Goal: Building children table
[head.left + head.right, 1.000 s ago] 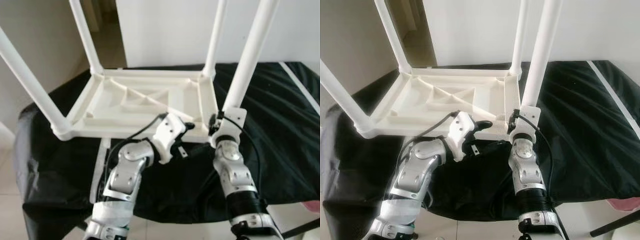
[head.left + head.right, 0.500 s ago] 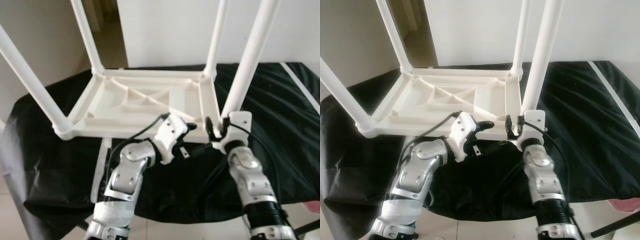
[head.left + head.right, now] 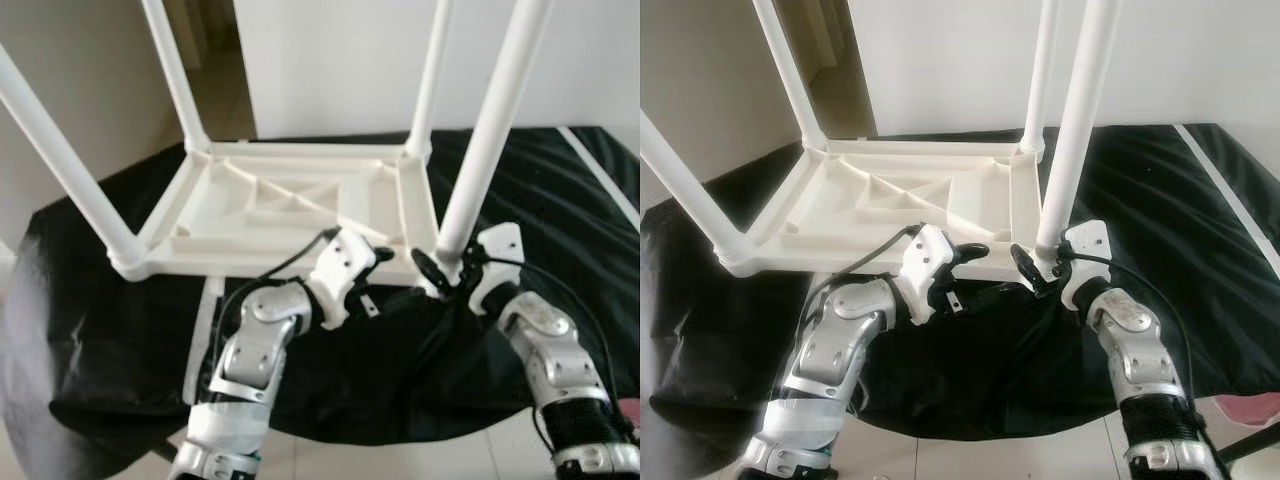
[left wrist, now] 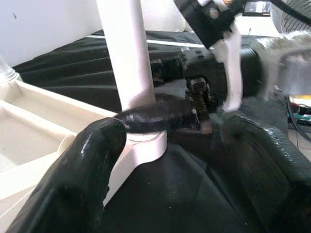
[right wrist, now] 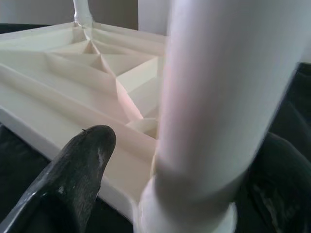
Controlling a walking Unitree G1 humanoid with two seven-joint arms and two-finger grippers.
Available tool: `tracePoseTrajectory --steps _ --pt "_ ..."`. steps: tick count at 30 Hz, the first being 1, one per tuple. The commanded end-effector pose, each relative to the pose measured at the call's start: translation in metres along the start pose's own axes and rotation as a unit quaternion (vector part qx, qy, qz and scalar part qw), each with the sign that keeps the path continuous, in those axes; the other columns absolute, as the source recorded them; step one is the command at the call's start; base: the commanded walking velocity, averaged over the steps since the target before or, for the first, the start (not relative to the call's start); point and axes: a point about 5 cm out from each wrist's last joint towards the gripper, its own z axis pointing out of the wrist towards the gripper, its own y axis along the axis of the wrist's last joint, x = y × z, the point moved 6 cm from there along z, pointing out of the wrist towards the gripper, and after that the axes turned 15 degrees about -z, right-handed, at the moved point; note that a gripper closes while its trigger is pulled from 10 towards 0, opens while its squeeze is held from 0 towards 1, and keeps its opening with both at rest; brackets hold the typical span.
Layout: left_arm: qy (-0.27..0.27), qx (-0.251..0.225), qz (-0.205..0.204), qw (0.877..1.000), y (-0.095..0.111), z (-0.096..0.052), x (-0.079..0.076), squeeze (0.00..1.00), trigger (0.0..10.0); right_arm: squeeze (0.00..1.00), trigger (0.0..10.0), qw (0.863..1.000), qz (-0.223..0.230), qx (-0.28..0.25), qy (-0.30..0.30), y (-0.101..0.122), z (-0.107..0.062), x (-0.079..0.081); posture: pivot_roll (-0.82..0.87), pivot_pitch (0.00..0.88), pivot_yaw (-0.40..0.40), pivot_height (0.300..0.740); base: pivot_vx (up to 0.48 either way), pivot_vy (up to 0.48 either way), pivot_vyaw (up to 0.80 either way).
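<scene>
Nearest, the right claw (image 3: 1032,268) straddles the base of the near-right leg (image 3: 1072,130), fingers spread around it without clamping. Beside it, the left claw (image 3: 975,252) sits spread at the upturned children's table (image 3: 890,200), which lies on the black-draped bench (image 3: 1200,230). Risk, as judged: an off-axis push could unseat the leg from its socket.

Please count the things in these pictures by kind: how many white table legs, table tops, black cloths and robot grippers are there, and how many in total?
White round plastic table legs: 4
White upside-down plastic table top: 1
Black cloth: 1
Black-fingered grippers, left gripper and right gripper: 2
Total: 8
</scene>
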Motion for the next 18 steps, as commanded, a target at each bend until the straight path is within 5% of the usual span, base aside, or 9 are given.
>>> tracePoseTrajectory --steps 1,7,8,11,12,18 --pt "0.067 -0.012 -0.001 0.998 0.002 -0.001 0.016 0.0 10.0 0.0 10.0 1.0 -0.007 0.003 0.022 -0.003 0.004 0.005 -0.05 0.0 0.061 0.74 0.0 0.0 0.0" --pt "0.066 -0.012 -0.002 0.998 0.002 0.001 0.015 0.0 10.0 0.0 9.6 0.999 -0.016 0.017 0.043 -0.011 0.013 0.006 -0.05 0.0 0.06 0.74 0.0 0.0 0.0" --pt "0.066 -0.013 -0.003 0.998 0.002 0.001 0.015 0.0 10.0 0.0 3.2 0.998 -0.016 0.02 0.049 -0.013 0.015 0.008 -0.05 0.0 0.058 0.74 0.0 0.0 0.0" --pt "0.066 -0.014 -0.003 0.998 0.002 0.002 0.015 0.0 10.0 0.0 3.2 0.998 -0.016 0.02 0.052 -0.013 0.015 0.009 -0.05 0.0 0.058 0.74 0.0 0.0 0.0" --pt "0.066 -0.014 -0.003 0.998 0.002 0.002 0.016 0.0 10.0 0.0 0.0 0.998 -0.016 0.021 0.053 -0.014 0.015 0.009 -0.05 0.0 0.058 0.74 0.0 0.0 0.0" --pt "0.067 -0.014 -0.004 0.998 0.002 0.002 0.016 0.0 10.0 0.0 0.0 0.998 -0.019 0.023 0.057 -0.018 0.014 0.006 -0.06 0.0 0.06 0.74 0.0 0.0 0.0"
